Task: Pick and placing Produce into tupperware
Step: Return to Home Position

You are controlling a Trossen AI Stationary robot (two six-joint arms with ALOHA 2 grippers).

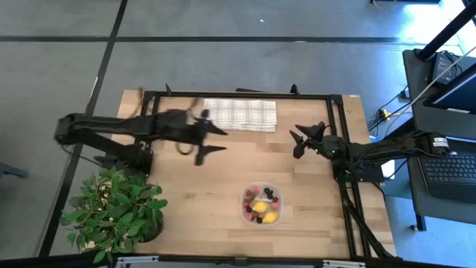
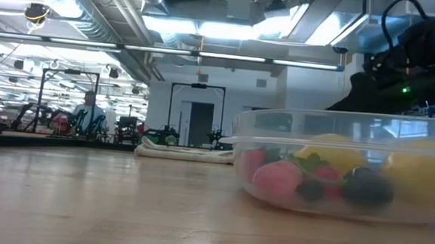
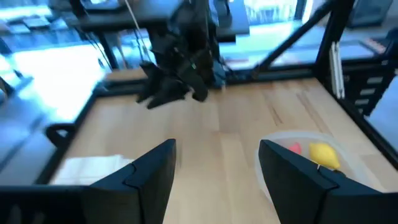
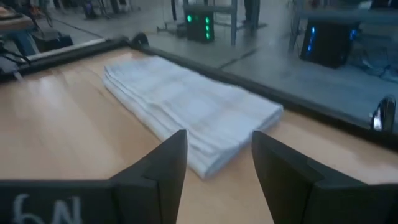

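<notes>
Tupperware [image 1: 262, 205] sits near the front edge of the worktop [image 1: 193, 186], a little right of centre, and it is loaded. Red and dark berries [image 1: 256, 196] are heaped inside, with yellow lemons [image 1: 270, 217] among them. From table height the clear wall shows a pink berry, dark ones and yellow fruit pressed against it. Looking down from above, I can spot no piece of produce lying outside the container, so the filling looks done.

Out from there, neither arm is anywhere near it. The left pincer [image 1: 222, 141] hangs over the middle of the worktop, towards the back, spread wide and carrying nothing. Its own camera shows bare wood between the fingers and the container off to one side. The right pincer [image 1: 297, 143] faces it from the right, well apart, also spread wide and empty. Its camera looks onto the folded checked cloth [image 1: 239, 115] lying along the back edge. The potted plant [image 1: 115, 208] stands at the front left corner, out of the way.

My read: this is the retreat, not a pick. The next move calls for no grasp at all. Each arm needs to fold back towards its own base and stay high enough to clear the cloth and the frame rails.
</notes>
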